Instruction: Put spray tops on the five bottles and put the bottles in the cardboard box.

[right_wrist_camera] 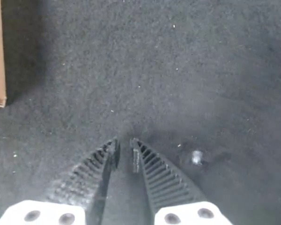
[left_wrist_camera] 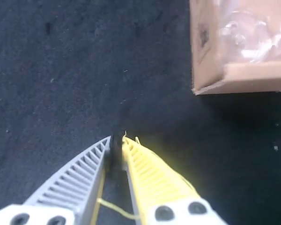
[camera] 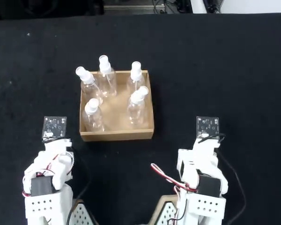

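Bottles (camera: 136, 110), all five wearing spray tops (camera: 103, 60), stand in the cardboard box (camera: 116, 136); left hand (left_wrist_camera: 116, 143) and right hand (right_wrist_camera: 124, 147) sit apart, each shut, empty, near it. Task appears finished, nothing left.

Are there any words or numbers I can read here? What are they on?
Nothing here can be read.
Cardboard box: a dark mark on its outer wall, too blurred to read.
Bottles: no labels that I can see.
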### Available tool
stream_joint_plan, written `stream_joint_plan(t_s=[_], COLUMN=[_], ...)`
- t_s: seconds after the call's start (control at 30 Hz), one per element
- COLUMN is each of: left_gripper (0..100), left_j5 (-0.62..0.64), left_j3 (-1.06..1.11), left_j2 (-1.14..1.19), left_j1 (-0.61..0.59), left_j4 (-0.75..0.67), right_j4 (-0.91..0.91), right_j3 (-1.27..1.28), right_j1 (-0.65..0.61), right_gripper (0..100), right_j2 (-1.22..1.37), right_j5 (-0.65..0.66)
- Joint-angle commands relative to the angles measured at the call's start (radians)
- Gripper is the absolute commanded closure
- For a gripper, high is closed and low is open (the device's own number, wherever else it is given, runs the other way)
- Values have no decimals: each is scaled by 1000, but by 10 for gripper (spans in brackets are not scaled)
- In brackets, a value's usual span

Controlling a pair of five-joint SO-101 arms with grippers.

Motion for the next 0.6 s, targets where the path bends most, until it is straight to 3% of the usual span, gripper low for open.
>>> stream_joint_plan(t_s=[0.0,0.57], left_gripper=[970,970], left_j5=[-5,-5], left_j3=[22,22], left_j2=[-21,-14], left_j1=[25,45], left_j4=[17,17], right_j4=[11,11], right_j3=[-5,-5], right_j1=[-21,-23], right_gripper=[987,987], right_j2=[-99,-96], right_j5=[8,8])
